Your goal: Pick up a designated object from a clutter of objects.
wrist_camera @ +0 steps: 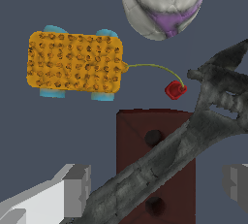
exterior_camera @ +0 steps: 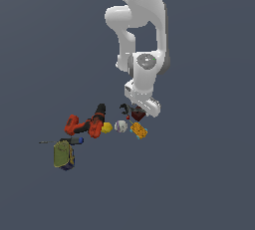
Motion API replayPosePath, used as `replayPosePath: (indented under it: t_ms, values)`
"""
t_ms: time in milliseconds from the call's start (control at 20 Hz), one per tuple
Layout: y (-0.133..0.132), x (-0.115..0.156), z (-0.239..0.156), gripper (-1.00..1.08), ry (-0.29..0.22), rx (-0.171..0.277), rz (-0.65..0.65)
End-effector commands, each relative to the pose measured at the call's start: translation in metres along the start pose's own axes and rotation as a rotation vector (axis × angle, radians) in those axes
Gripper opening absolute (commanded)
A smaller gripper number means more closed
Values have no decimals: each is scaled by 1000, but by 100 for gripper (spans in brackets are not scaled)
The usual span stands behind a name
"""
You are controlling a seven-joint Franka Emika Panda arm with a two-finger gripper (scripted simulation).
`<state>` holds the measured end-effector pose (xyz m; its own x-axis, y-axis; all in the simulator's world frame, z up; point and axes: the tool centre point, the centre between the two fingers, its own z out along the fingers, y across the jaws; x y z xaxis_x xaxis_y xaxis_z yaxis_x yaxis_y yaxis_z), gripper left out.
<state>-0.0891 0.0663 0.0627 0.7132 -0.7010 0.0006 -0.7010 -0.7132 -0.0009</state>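
Gripper [wrist_camera: 155,189]: held open, fingers [wrist_camera: 72,189] either side of the maroon block [wrist_camera: 131,140].
Neighbours: orange block [wrist_camera: 75,63] and white ball [wrist_camera: 162,5] are seen just beside.

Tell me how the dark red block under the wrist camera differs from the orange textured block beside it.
The dark red block is smooth and maroon, with round holes in its face; the orange block is bumpy and yellow-orange. A dark grey wrench crosses the red block; the orange one has blue wheels and a thin cord ending in a red knob. Both are small and boxy.
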Motion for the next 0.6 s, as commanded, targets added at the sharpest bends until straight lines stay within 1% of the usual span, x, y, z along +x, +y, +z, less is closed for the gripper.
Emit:
replayPosePath:
  t_ms: [0,250,500,550]
  values:
    - [1,0,11,100,-1,-1,1]
    - [1,-1,30,100,-1,-1,2]
    - [1,-1,36,100,-1,-1,2]
    - [1,-1,36,-100,-1,-1,2]
